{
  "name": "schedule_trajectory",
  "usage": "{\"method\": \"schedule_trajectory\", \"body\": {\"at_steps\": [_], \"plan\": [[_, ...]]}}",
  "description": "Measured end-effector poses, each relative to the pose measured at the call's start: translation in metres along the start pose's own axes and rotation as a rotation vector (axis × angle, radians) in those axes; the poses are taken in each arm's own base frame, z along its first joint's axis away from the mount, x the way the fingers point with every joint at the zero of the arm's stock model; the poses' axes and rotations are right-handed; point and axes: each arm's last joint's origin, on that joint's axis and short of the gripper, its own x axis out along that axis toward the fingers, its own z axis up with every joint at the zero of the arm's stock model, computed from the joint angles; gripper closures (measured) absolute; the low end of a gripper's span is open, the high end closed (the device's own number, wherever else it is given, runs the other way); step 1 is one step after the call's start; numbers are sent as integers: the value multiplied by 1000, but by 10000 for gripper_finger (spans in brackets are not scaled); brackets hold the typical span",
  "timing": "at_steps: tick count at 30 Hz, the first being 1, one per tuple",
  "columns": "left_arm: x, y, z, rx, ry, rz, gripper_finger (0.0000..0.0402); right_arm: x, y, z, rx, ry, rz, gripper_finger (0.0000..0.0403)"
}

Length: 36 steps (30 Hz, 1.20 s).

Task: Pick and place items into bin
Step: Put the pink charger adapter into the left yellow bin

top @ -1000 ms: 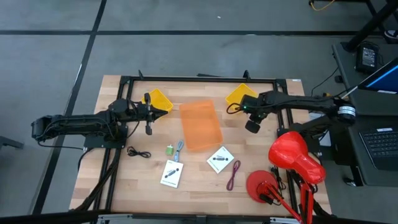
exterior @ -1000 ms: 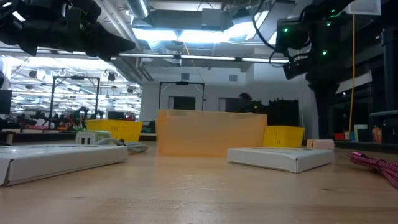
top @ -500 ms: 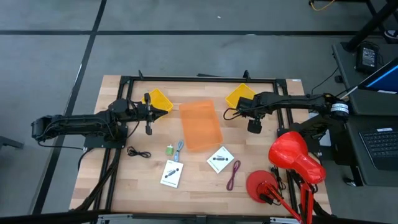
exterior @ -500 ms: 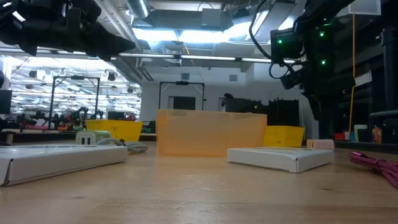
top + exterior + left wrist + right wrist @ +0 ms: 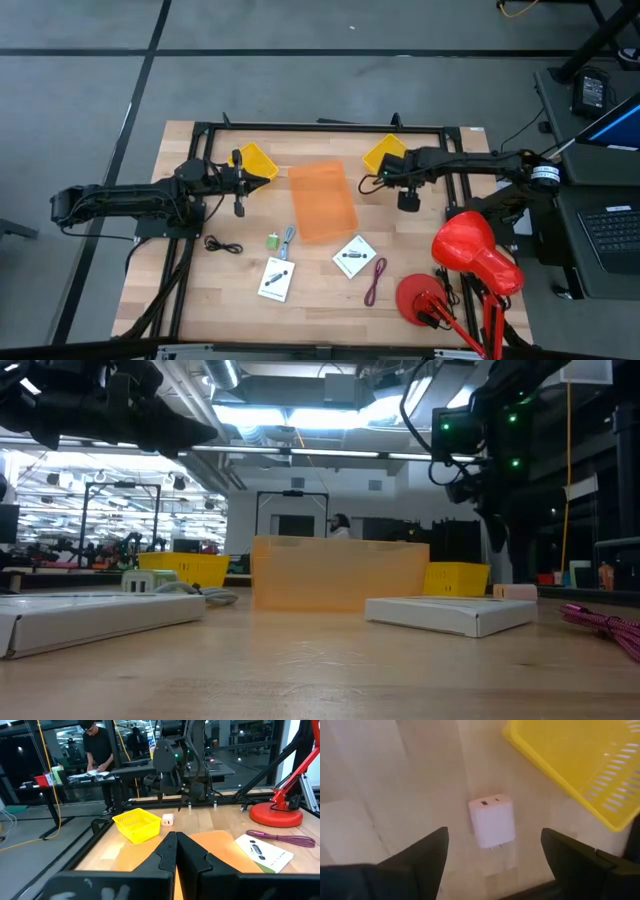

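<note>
Right pincer (image 5: 492, 870): fingers spread wide, empty; poised above a small white charger block (image 5: 492, 822) lying on the desk (image 5: 230, 275) beside a yellow basket (image 5: 580, 765)
Left pincer (image 5: 176, 851): fingers pressed together, holding nothing; hangs near the other yellow basket (image 5: 255, 160)
Bin: orange bin (image 5: 322, 200) at mid-desk, between both arms
Items: green cube (image 5: 272, 241), blue-grey bundled cable, two flat white boxes (image 5: 277, 279), black cord (image 5: 222, 245) and dark-red cord (image 5: 376, 281) lie on the desk in front of the bin
</note>
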Motion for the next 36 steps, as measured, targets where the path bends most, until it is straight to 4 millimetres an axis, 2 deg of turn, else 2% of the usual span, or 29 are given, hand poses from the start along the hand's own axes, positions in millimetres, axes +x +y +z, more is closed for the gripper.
{"method": "schedule_trajectory", "body": {"at_steps": [8, 15, 23, 36], "plan": [[0, 0, -1, -1, 7, -1, 400, 4, -13, -3, 34, 4, 11, 104], [0, 0, -1, -2, 7, -1, 400, 25, -14, -12, 13, 11, 51, 104], [0, 0, -1, -3, 7, -1, 400, 39, -16, -16, -9, -22, 45, 104], [0, 0, -1, -3, 7, -1, 400, 43, -24, -20, 58, -39, 118, 104]]}}
